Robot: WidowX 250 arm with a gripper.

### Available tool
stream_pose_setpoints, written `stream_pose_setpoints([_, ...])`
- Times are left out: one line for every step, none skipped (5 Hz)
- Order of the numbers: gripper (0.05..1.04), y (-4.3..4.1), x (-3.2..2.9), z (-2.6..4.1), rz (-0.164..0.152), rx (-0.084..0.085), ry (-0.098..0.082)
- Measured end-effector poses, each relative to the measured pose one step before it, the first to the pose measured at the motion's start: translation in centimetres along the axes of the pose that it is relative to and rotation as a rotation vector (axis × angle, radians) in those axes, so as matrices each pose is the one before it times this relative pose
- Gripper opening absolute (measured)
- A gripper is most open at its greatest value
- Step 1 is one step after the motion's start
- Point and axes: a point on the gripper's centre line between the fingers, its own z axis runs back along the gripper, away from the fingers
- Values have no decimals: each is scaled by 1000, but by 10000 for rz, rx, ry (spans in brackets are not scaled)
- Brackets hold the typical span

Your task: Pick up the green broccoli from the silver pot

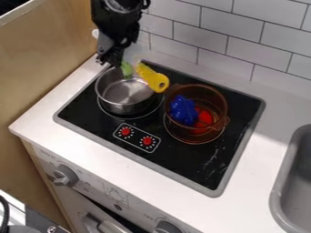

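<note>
green item (pixel 126 69) that looked small and pale, positioned at the metal pot's (pixel 125 95) 12 o'clock rim, yellow piece (pixel 152 78) at 2 o'clock, black gripper (pixel 112 60) that hung beside the green item, partly open, with a grip that could not be determined

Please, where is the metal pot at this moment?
In the camera view, the metal pot stands on the upper left of the stove, left of the brown pot.
</note>
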Motion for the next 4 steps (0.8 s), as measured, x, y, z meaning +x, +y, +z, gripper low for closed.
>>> stream_pose_setpoints([478, -133, 46, 198, -190, 61, 88])
stream_pose_setpoints([478, -367, 208, 598, 141, 120, -70])
stream_pose_setpoints([478, 121, -162, 123, -46, 152, 166])
stream_pose_setpoints([478, -171, 59, 596, 35, 201, 36])
